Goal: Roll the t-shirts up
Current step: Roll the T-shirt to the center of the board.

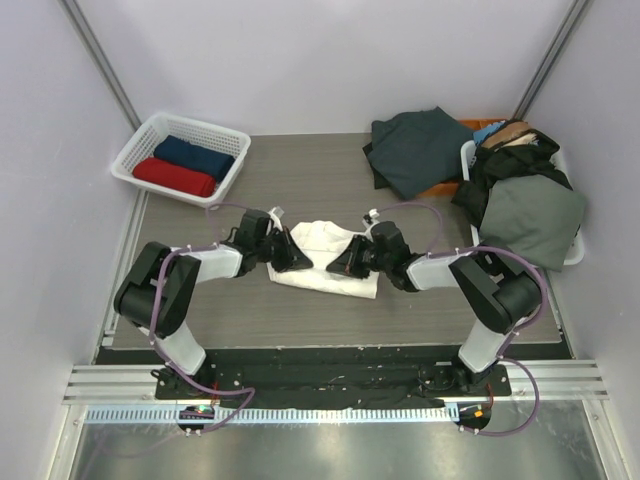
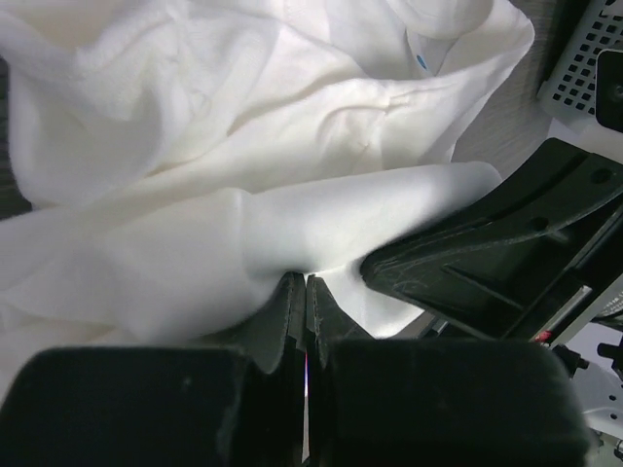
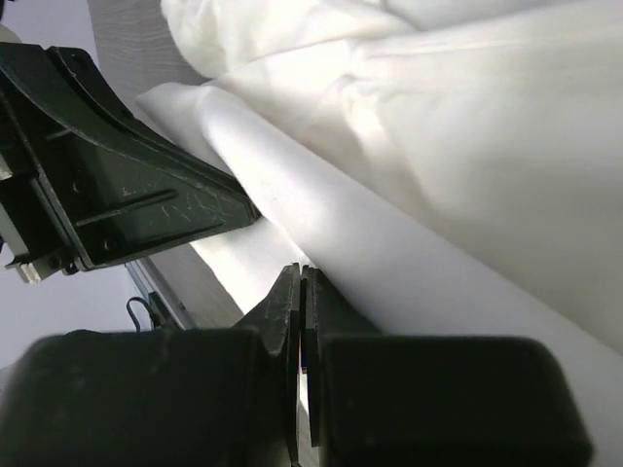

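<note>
A cream-white t-shirt (image 1: pixel 322 245) lies bunched on the dark table between my two arms. My left gripper (image 1: pixel 303 263) and my right gripper (image 1: pixel 338 268) are over its middle, tips almost meeting. In the left wrist view the gripper (image 2: pixel 306 280) is shut, with a rolled fold of the white t-shirt (image 2: pixel 243 126) pinched at its tips. The right wrist view shows that gripper (image 3: pixel 300 270) shut too, on the underside of the same fold of the t-shirt (image 3: pixel 467 126). A rolled red t-shirt (image 1: pixel 173 177) and a rolled navy t-shirt (image 1: pixel 195 156) lie in a basket.
The white lattice basket (image 1: pixel 140 140) stands at the back left corner. At the back right a dark green garment (image 1: pixel 415 150) lies on the table beside a second white basket (image 1: pixel 466 155) heaped with dark and grey-green clothes (image 1: pixel 535 215). Walls close in both sides.
</note>
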